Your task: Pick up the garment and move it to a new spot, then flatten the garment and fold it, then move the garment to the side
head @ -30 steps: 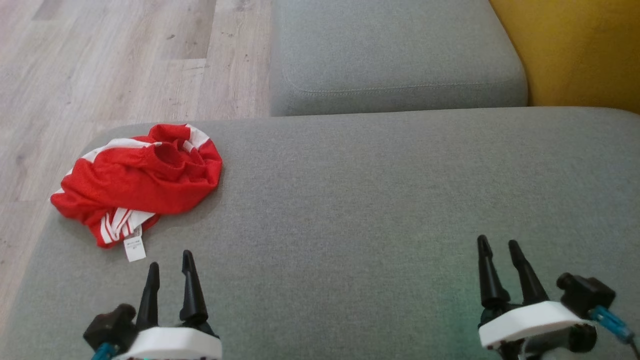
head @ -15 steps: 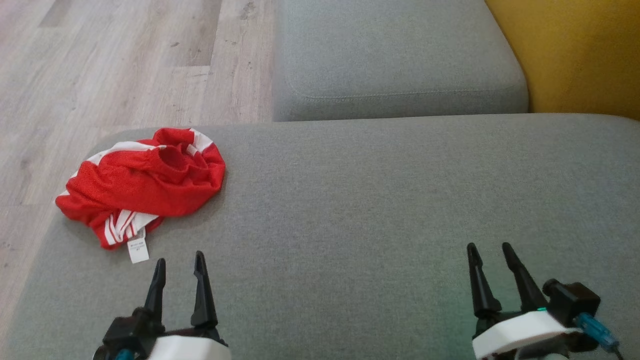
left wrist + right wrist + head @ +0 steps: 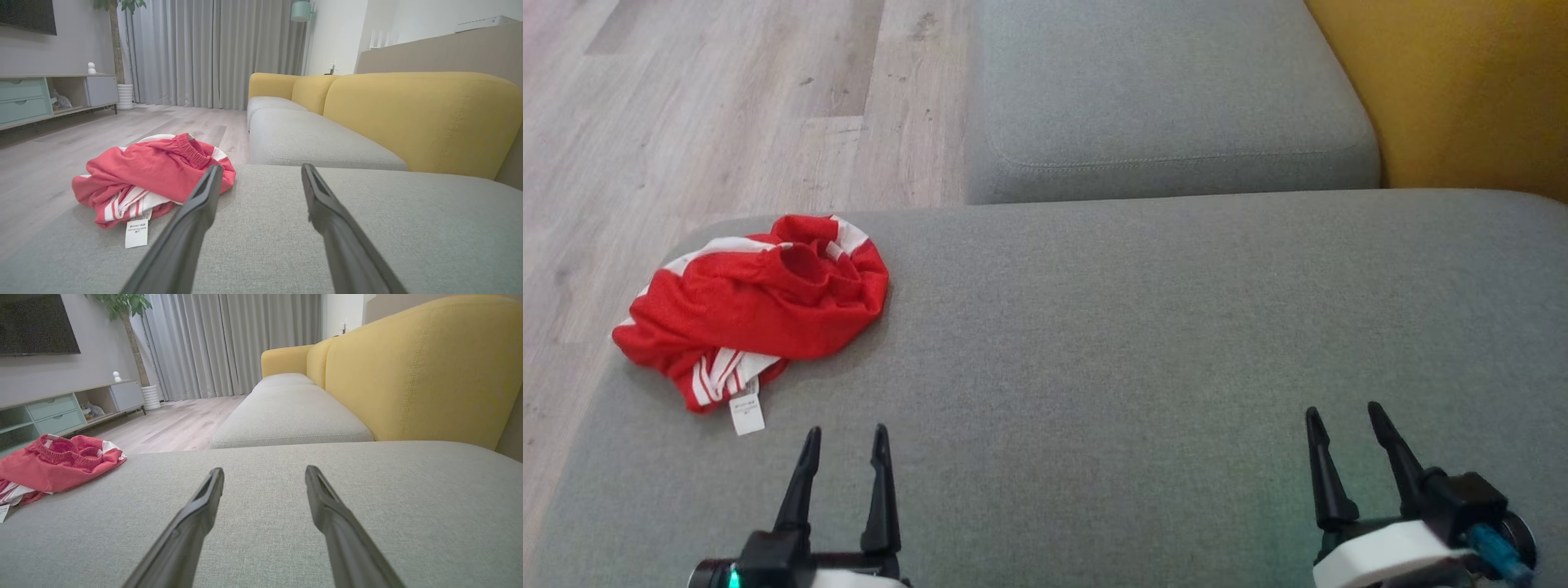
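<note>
On coarse grey cushion (image 3: 1135, 367), crumpled red garment (image 3: 752, 302); left pincer (image 3: 846, 429), right pincer (image 3: 1343, 408) wide

The print on the white label (image 3: 136, 232) of the garment (image 3: 752, 306) is too small to read. The left edge of the right wrist view cuts off the garment, and the bottom edge of the head view cuts off the base of the left pincer (image 3: 846, 430).

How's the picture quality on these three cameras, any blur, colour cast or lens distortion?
Head view: soft, slightly hazy, a faint green tint on the grey fabric sofa cushion near the right gripper; the crumpled red garment with white stripes casts a soft shadow. Left wrist view: crisper, wide-angle, garment looks pinker. Right wrist view: even light, dark fingers loom oversized.
</note>
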Robot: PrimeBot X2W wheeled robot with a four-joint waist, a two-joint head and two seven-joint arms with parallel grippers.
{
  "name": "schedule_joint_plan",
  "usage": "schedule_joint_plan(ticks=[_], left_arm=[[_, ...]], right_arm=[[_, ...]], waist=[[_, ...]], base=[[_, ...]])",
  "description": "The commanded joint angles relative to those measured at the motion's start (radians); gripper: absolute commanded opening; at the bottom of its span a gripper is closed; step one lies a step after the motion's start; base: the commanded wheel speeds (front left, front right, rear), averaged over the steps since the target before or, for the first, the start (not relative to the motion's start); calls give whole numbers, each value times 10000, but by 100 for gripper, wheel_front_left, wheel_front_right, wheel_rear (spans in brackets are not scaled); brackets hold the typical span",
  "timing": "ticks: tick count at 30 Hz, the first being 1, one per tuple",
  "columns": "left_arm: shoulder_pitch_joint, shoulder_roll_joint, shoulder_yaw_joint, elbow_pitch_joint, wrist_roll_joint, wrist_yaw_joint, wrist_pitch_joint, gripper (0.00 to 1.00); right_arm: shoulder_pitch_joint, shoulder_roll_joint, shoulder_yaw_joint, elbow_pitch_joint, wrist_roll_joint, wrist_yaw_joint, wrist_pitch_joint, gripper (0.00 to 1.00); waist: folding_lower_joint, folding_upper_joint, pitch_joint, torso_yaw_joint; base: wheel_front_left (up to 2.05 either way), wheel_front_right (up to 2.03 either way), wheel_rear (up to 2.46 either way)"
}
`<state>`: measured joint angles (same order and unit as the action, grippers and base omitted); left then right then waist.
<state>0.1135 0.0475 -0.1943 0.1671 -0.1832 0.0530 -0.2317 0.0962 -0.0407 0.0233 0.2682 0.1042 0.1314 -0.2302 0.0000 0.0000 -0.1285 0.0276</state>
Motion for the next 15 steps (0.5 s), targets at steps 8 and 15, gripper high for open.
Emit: schedule_joint_plan(ticks=[8,15], left_arm=[[-292,27,176,-170,654,145,-300,100],[-307,27,252,-166,415,48,-300,100]], right_arm=[[-258,-95,308,-343,-840,-7,-316,100],[-230,-95,384,-323,-802,-7,-316,100]], waist=[[0,0,-102,1],[0,0,-90,68]], base=[[0,0,0],[0,0,0]])
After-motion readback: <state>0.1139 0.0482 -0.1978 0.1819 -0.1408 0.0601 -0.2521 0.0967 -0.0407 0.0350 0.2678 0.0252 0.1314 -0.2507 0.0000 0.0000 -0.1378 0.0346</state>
